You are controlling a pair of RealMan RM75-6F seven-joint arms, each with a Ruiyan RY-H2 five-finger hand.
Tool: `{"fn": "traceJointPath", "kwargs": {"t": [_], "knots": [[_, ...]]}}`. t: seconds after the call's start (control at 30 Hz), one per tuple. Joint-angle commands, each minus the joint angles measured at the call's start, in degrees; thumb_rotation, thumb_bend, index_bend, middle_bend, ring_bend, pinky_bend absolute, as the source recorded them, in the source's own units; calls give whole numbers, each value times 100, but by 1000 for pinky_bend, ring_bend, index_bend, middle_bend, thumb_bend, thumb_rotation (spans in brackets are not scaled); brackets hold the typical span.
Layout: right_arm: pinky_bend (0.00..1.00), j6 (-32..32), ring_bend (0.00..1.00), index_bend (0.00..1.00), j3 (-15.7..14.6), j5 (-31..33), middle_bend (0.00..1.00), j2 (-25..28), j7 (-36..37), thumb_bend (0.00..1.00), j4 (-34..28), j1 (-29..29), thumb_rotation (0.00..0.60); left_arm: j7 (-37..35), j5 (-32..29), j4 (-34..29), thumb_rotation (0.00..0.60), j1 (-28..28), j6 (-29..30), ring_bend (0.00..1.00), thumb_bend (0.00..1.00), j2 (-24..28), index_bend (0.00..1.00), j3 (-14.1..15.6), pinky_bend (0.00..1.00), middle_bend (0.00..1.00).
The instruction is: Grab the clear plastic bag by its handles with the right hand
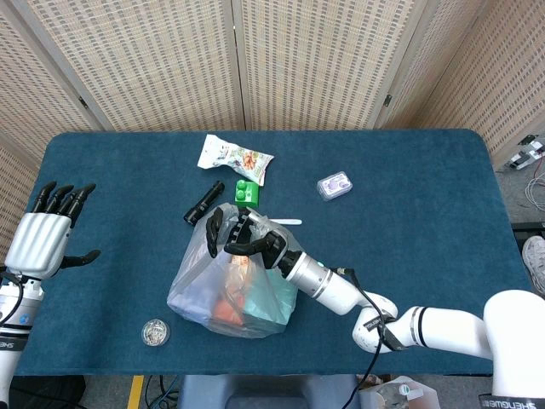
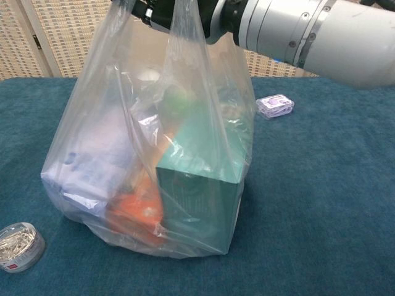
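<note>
Centre frame, the right robot hand (image 1: 243,239) hooks the bag (image 1: 230,285) handles (image 2: 185,37), drawing them taut while its base rests on the bench (image 1: 409,196). Left robot hand (image 1: 47,239), far left, hangs spread and empty.

Glossy clear plastic bag (image 2: 123,123) on a matt blue cloth table (image 1: 409,196).

A snack packet (image 1: 235,158), black flashlight (image 1: 203,202), green block (image 1: 247,192), purple case (image 1: 334,185) and paperclip tin (image 1: 154,332) lie on the blue table (image 1: 409,213).

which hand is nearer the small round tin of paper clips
Left. The left hand hovers open beyond the tin; the right hand holds the clear plastic bag's handles, slightly farther off.
</note>
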Motion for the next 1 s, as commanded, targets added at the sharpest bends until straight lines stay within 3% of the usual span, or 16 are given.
{"fn": "traceJointPath", "kwargs": {"t": [0.03, 0.47, 1.0], "knots": [[619, -69, 541, 571, 80, 78, 568, 42, -14, 77, -68, 25, 600, 21, 24, 109, 600, 70, 49, 92, 52, -136, 68, 57, 0, 159], [717, -498, 613, 650, 730, 605, 624, 268, -510, 197, -547, 246, 600, -181, 302, 440, 600, 532, 370, 92, 53, -477, 69, 357, 0, 159], [749, -791, 644, 687, 1527, 1085, 652, 494, -1090, 205, -1012, 384, 600, -587, 745, 1167, 600, 1209, 855, 92, 53, -1199, 74, 759, 0, 157]]}}
